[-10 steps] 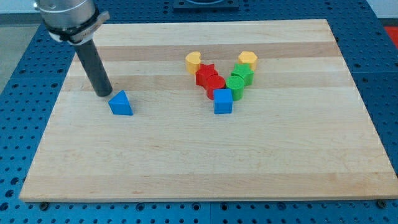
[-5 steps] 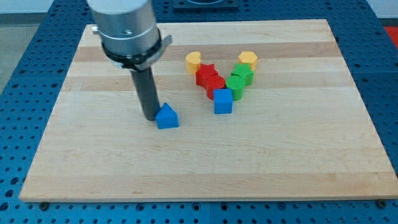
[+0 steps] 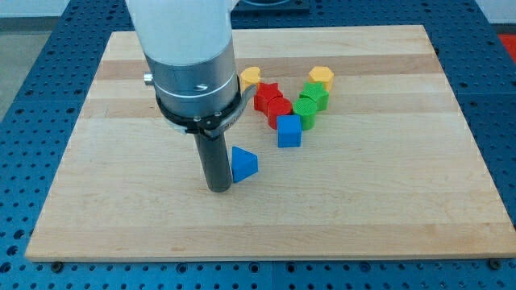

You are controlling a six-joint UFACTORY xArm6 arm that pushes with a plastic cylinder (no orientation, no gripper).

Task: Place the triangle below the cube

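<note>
My tip [image 3: 218, 188] rests on the wooden desk [image 3: 387, 209] a little left of the view's centre, and the blue triangle [image 3: 243, 163] sits just beside it on the view's right, touching or all but touching the side of the dark rod; the exact contact cannot be made out. There are no fingers on this arm, only the straight rod, so nothing is spread, pressed together or pinching. The blue cube [image 3: 289, 131] stands up and to the view's right of the triangle, near it but clearly apart, with bare wood between them; the triangle lies lower in the view than the cube and off to the cube's left rather than straight beneath it. The cube forms the bottom point of a V-shaped cluster of blocks. Running up the left branch from the cube are two red blocks [image 3: 272, 102], pressed close together, the upper one looking star-shaped, and above them a yellow block [image 3: 251, 76] that is partly hidden behind the large grey and white body of the arm [image 3: 190, 56], so its shape cannot be told. Running up the right branch are two green blocks [image 3: 310, 102], close against each other, the upper one ridged at the edges, and at the top a yellow block [image 3: 321, 77] that looks six-sided. The arm's body covers much of the desk's upper left area in the view.
</note>
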